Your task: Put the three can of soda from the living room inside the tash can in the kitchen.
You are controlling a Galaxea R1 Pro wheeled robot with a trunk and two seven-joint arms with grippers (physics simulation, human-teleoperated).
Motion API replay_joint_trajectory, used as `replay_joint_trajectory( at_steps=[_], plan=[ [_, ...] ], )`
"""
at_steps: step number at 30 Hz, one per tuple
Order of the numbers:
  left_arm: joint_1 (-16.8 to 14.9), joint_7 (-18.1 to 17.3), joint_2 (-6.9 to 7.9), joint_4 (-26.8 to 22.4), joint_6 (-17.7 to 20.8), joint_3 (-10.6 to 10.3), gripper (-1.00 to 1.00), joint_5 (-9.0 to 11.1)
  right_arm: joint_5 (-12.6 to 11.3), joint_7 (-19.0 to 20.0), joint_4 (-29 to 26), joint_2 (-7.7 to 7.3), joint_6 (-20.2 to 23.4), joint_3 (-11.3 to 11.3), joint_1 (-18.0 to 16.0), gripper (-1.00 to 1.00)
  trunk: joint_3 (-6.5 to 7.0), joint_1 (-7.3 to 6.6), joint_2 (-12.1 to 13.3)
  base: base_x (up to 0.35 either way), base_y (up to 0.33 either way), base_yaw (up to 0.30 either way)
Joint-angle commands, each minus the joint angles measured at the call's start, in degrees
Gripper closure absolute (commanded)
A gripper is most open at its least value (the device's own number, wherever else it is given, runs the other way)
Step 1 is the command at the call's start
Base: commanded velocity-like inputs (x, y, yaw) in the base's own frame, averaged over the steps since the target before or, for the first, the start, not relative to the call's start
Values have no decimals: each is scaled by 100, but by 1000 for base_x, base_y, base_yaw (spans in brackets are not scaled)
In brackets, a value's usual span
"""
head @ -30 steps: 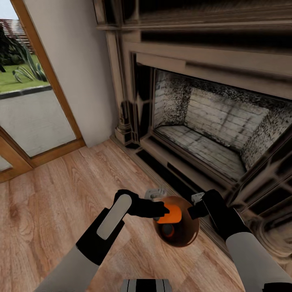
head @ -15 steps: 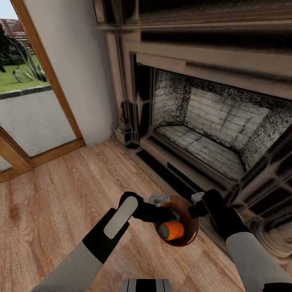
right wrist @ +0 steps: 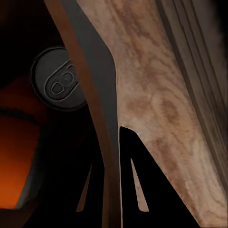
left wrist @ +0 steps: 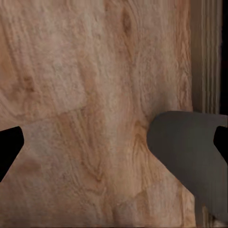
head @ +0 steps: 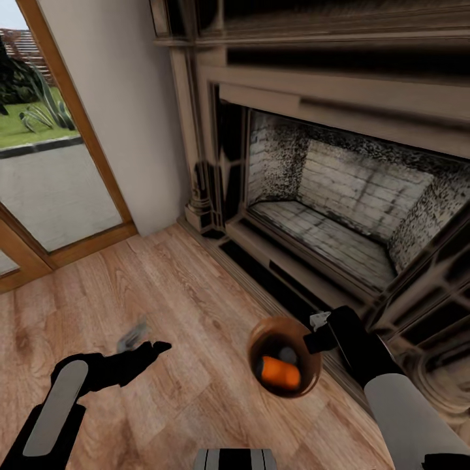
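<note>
The tash can (head: pixel 256 338), pale grey outside and glossy brown inside, hangs just above the wood floor in front of the fireplace. My right gripper (head: pixel 318 331) is shut on its right rim; in the right wrist view the bucket wall (right wrist: pixel 97 99) runs between the black fingers (right wrist: pixel 130 190). An orange can of soda (head: pixel 281 371) lies inside it, and a second can's grey top (right wrist: pixel 59 85) shows beside it. My left gripper (head: pixel 140 343) hovers open over the floor well to the bucket's left, blurred, with nothing in it.
The carved dark fireplace surround (head: pixel 215 163) and its raised hearth step (head: pixel 281 274) stand close behind and to the right of the bucket. A glass door with a wooden frame (head: pixel 98 150) is at the left. Light plank floor (head: pixel 163 281) lies between them.
My left gripper let the orange can drop into the bucket, then swung away to the left and lower, open. The right arm and the bucket have held still.
</note>
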Motion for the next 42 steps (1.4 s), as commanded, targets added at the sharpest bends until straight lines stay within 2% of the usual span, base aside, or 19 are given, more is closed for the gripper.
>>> replay_joint_trajectory(
  at_steps=[1,3,4,5,6,8,13,16,22,32,34,35,42],
  plan=[
    [78,1,27,0,-12,36,-100,5,-99,24,34,7,21,-68,-8,100,-22,1,-2,0,0,0],
    [240,-2,85,4,-21,99,-100,-38,-102,22,125,68,21,-309,-17,100,-66,7,-5,0,0,0],
    [305,2,108,24,-30,123,-100,-70,-103,19,166,134,21,-529,-21,100,-88,9,-6,0,0,0],
    [328,3,116,36,-33,134,-100,-90,-102,15,184,167,21,-654,-22,100,-110,12,-7,0,0,0],
    [373,3,131,59,-57,154,-100,-157,-99,2,265,264,21,-1000,-25,100,-132,14,-9,0,0,0],
    [401,1,137,81,-106,163,-100,-203,-92,-50,362,362,21,-1251,-26,100,-177,19,-11,0,0,0],
    [417,-19,139,95,-144,167,-100,-229,-120,-638,425,458,21,-1410,-27,100,-288,32,-18,0,0,0],
    [420,-37,141,97,-149,166,-100,-225,-128,-770,474,477,21,-1442,-27,100,-354,40,-22,0,0,0],
    [421,-47,140,98,-151,166,-100,-209,-134,-836,507,512,21,-1649,-27,100,-487,55,-30,0,0,0],
    [421,-47,143,98,-151,168,-100,-219,-134,-844,510,531,21,-1680,-21,100,-709,81,-44,0,0,0],
    [431,-46,146,105,-151,167,-100,-228,-136,-845,510,537,21,-1681,-20,100,-709,81,-44,0,0,0],
    [437,-45,147,141,-151,167,-100,-235,-135,-848,510,559,21,-1678,-19,-100,-709,81,-44,0,0,0],
    [446,-44,148,310,-159,151,-100,-260,-132,-869,486,626,21,-1673,-12,-100,-709,81,-44,0,0,0]
  ],
)
